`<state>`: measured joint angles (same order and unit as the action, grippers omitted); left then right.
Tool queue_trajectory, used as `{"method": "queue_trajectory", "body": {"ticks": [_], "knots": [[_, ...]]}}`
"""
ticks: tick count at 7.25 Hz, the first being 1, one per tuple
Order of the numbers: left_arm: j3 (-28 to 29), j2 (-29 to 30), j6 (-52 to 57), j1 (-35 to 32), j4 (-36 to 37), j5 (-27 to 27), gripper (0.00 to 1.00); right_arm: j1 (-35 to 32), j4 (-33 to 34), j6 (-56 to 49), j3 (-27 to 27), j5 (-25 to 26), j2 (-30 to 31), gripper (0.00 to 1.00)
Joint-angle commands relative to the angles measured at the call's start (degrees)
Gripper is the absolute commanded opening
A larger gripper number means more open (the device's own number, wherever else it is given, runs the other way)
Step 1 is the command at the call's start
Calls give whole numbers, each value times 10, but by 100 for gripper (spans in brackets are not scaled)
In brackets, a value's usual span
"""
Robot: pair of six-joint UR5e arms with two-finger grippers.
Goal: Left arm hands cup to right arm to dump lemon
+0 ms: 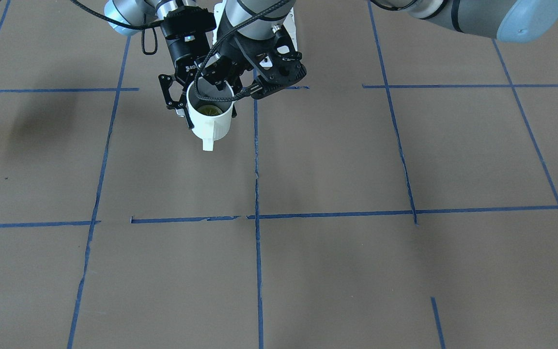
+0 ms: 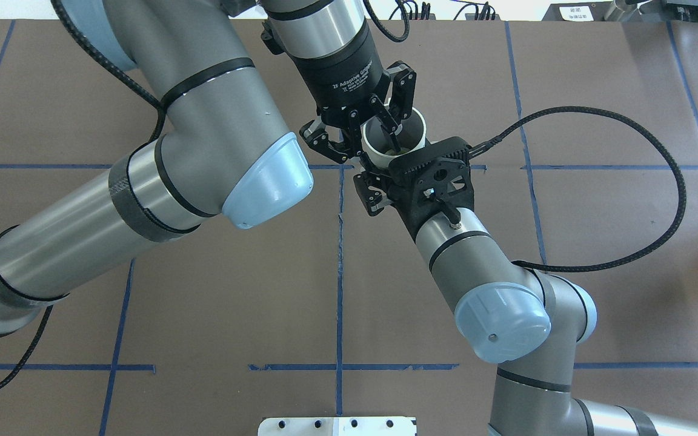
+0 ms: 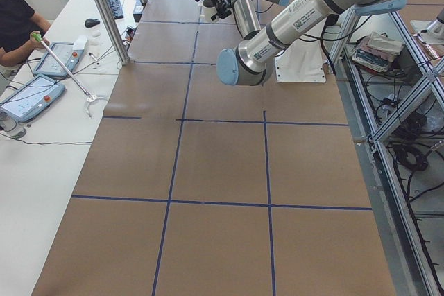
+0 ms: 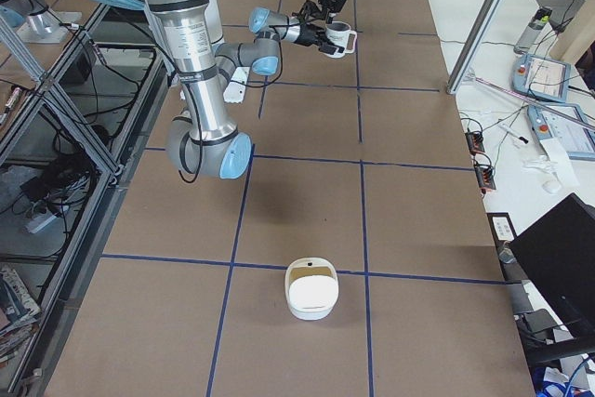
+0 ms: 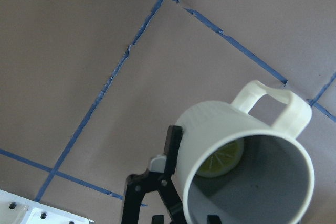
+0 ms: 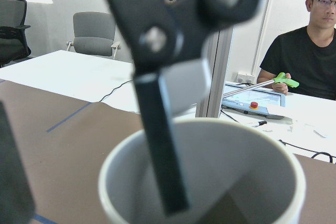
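Currently: cup [image 1: 209, 123] upright between the two grippers, just off the centre line of blue tape [image 1: 257, 169], handle pointing away from the robot. Its base clears the table.

Contents: lemon [image 5: 220, 158], a pale-edged yellow-green slice, lies on the grey floor of the cup against the wall on the handle side.

Left gripper [image 2: 373, 151]: vertical over the cup and straddling its rim, one finger down inside and one outside by the wall. Linkages are splayed, and the gap between the fingers is wider than the wall, so not clamped.

Right gripper [image 2: 412, 172]: comes in level from the side, closed about the cup's body below the rim. One finger shows beside the wall; the other is hidden under the latticed housing.

Second vessel: white container [image 4: 311, 304] stands on the table toward the robot's right end, well apart from the cup. Contents not discernible.

Surface: brown table [image 1: 405, 160] with a blue tape grid.

Room: operator [image 6: 315, 45] in a black shirt sits at a white bench [image 3: 41, 157], holding a green-handled reacher [image 6: 286, 81]. Grey chair [image 6: 94, 27] stands behind.
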<state>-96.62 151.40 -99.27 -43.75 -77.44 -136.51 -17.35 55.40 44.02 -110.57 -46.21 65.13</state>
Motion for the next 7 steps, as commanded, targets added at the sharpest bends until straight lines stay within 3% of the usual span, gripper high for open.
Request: {"method": "queue_trajectory", "body": {"ticks": [1,4,7], "knots": [[-29,-9,-1,-33,-3,0,100,-28,1,-26,-7,-5,-2,25],[-95,-86,0,-32,-7,1,100,-118,-1,-53,-9,-77,-1,25],[-120,-135,8,-33,-7,3,100,-206,0,-49,-8,-180,8,24]]}}
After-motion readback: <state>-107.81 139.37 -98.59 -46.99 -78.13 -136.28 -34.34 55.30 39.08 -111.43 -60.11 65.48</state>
